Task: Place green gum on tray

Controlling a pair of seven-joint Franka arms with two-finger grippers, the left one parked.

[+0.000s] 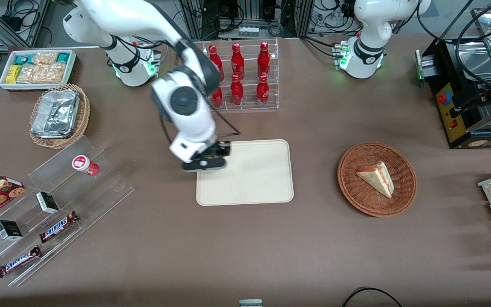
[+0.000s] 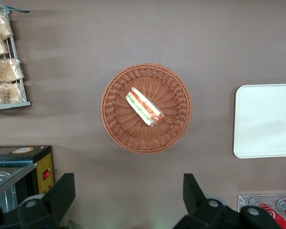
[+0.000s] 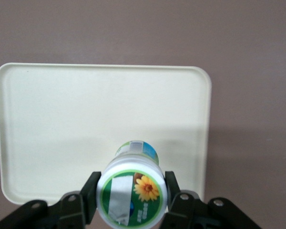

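Observation:
My right gripper (image 3: 131, 193) is shut on the green gum (image 3: 132, 188), a small white bottle with a green-rimmed lid bearing a white patch and an orange flower. The fingers (image 3: 89, 195) press on both sides of the bottle. It hangs above the cream-beige tray (image 3: 62, 114), over the edge toward the working arm's end. In the front view the gripper (image 1: 205, 162) sits over that edge of the tray (image 1: 254, 175), and the bottle is hidden under the wrist. The tray's edge also shows in the left wrist view (image 2: 267, 119).
A clear stepped rack (image 1: 58, 200) toward the working arm's end holds a red-lidded bottle (image 1: 84, 164), small boxes and Snickers bars. A rack of red bottles (image 1: 241, 76) stands farther from the front camera than the tray. A wicker basket with a sandwich (image 1: 376, 179) lies toward the parked arm's end.

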